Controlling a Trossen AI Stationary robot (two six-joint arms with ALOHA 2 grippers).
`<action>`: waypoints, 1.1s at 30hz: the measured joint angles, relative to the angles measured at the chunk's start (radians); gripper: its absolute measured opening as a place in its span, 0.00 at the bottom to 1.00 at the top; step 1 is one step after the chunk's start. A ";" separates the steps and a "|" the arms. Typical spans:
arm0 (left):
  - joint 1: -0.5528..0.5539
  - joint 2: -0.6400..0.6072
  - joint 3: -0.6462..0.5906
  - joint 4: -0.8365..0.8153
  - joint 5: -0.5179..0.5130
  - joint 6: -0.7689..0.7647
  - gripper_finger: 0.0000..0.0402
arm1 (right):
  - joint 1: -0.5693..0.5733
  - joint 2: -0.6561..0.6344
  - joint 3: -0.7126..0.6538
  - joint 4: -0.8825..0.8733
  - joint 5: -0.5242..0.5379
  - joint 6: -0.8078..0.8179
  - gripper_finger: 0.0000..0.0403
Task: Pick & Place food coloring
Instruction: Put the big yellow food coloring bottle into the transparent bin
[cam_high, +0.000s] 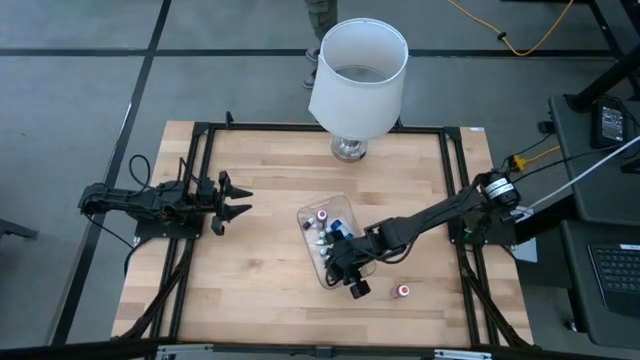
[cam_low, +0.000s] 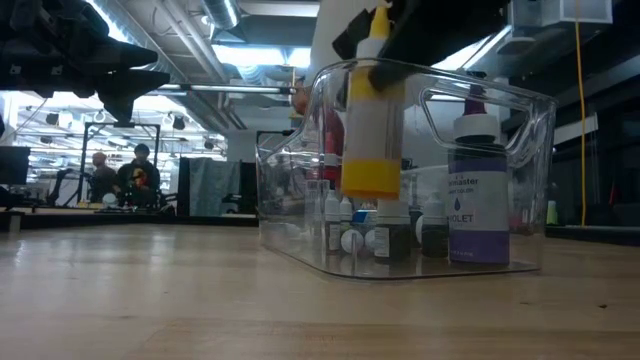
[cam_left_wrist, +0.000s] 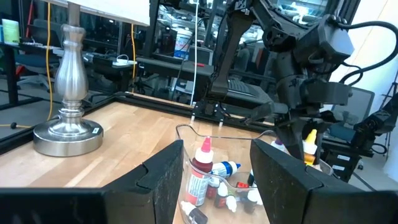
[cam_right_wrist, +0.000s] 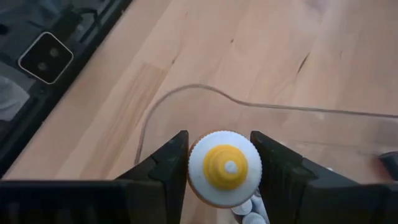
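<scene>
Left claw (cam_high: 237, 197): waiting over the desk's (cam_high: 250, 280) left side, fingers standing apart, carrying nothing.

Lamp (cam_high: 357, 80): standing at the far edge; white drum shade, polished metal base.

Tray (cam_high: 312, 213): clear rigid plastic, rectangular, rounded corners, sitting mid-desk and collecting small bottles (cam_left_wrist: 214, 180) with white, blue and red caps; a violet-labelled one (cam_low: 478, 190) is standing upright inside.

Right claw (cam_right_wrist: 224, 167): grasping a yellow-tipped food coloring bottle (cam_right_wrist: 225, 167) by its ribbed white cap, hanging it upright over the tray's near end.

Step in hand: placing. The next move is probably calling for lowering, then releasing.

Stray red-capped bottle (cam_high: 403, 291): standing on bare wood just right of the tray, awaiting pickup.
</scene>
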 joint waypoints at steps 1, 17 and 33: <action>0.000 0.000 0.000 0.000 0.000 0.000 0.45 | -0.004 0.000 0.000 0.000 -0.001 0.000 0.40; 0.000 0.000 0.000 -0.001 0.000 0.000 0.45 | -0.042 0.052 0.000 0.028 -0.079 0.030 0.40; 0.000 0.000 0.000 0.000 0.000 0.000 0.45 | -0.042 0.052 0.000 0.061 -0.080 0.049 0.42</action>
